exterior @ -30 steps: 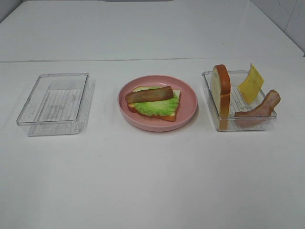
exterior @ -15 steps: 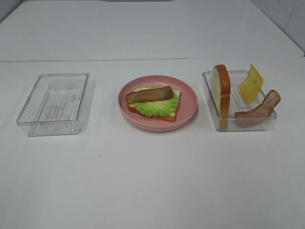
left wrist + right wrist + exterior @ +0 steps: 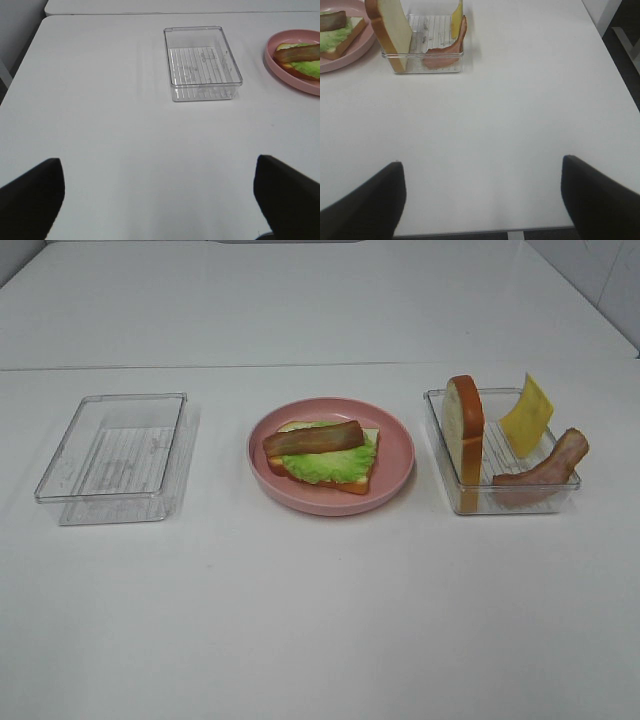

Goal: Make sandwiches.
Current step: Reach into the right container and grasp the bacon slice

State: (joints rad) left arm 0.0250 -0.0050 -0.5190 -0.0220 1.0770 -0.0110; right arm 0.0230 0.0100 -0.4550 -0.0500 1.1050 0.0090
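Bottom bread slice: white with an orange-brown crust, lying flat on the pink plate. It is mostly covered, and the crust shows along its near edge.
Lettuce leaf: green and ruffled, spread flat over that slice.
Bacon strip: brown, lying lengthwise across the lettuce at the top of the stack.
Second bread slice: standing upright on its edge in the clear tray beside the plate, by the wall nearest the plate.
Cheese square: yellow, tilted, propped at the tray's far end with its top above the rim.
Second bacon strip: reddish-brown and curved, leaning in the tray's near outer corner with its upper end over the rim.
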